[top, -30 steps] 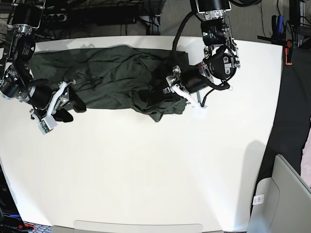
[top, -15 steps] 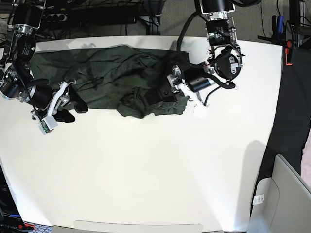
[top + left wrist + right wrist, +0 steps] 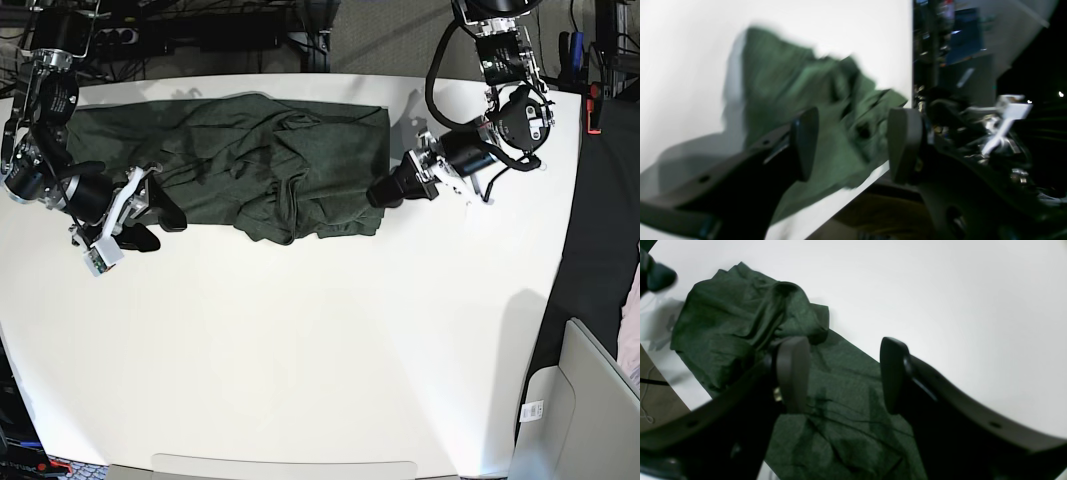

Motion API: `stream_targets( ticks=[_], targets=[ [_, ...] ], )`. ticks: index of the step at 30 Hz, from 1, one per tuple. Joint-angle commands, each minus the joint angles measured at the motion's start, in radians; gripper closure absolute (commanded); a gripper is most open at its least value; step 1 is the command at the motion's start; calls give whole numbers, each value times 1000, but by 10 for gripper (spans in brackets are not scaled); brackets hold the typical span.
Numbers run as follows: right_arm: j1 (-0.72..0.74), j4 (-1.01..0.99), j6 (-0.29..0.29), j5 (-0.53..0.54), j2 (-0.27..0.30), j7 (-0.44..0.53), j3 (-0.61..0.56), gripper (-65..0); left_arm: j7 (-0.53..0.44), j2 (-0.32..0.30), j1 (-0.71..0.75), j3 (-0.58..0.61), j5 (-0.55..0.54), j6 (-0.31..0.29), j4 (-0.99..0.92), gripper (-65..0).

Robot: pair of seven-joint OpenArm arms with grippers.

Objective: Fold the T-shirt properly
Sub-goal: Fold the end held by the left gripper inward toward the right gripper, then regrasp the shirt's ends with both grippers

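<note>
**Shirt gathered into a band, folding only begun**

We see the T-shirt point(image 3: 250, 165) lying along the far part of the white table point(image 3: 300, 340), stretched from the left edge to just right of the middle. It forms a rough long band rather than a tidy rectangle. Its right edge looks fairly straight, but a bunched lump of cloth sits near the middle of the near edge, and wrinkles run across the whole body. We cannot tell the sleeves apart from the body in these views.

Our left gripper point(image 3: 385, 192), on the right side of the scene, sits just beside the shirt's right edge with its jaws spread apart; in the left wrist view the fingers point(image 3: 805, 146) stand apart with nothing between them, the green cloth lying beyond. The picture there is blurred, so finer detail is lost.

Our right gripper point(image 3: 150, 215), on the left side, hovers at the near-left part of the shirt, jaws also spread wide and holding nothing; its wrist view shows the cloth under the open fingers point(image 3: 791, 373).

We judge the task to be at an early to middle stage: the cloth is brought together, yet the lump needs smoothing and the band still has to be folded across its length into a compact stack.
</note>
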Motion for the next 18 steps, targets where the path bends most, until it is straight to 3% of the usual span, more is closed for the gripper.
stream_targets(
  ticks=[1,8,18],
  targets=[
    [14,14,2,22,18,18,6,-337,10,-18,-21,0,-16,1,16,-320],
    [-26,17,2,28,64,21,11,-337,-3,-125,-19,103,63,3,16,-338],
    [-115,19,2,23,113,18,232,-337,-28,-114,-23,175,181,3,-45,-337]
  ],
)
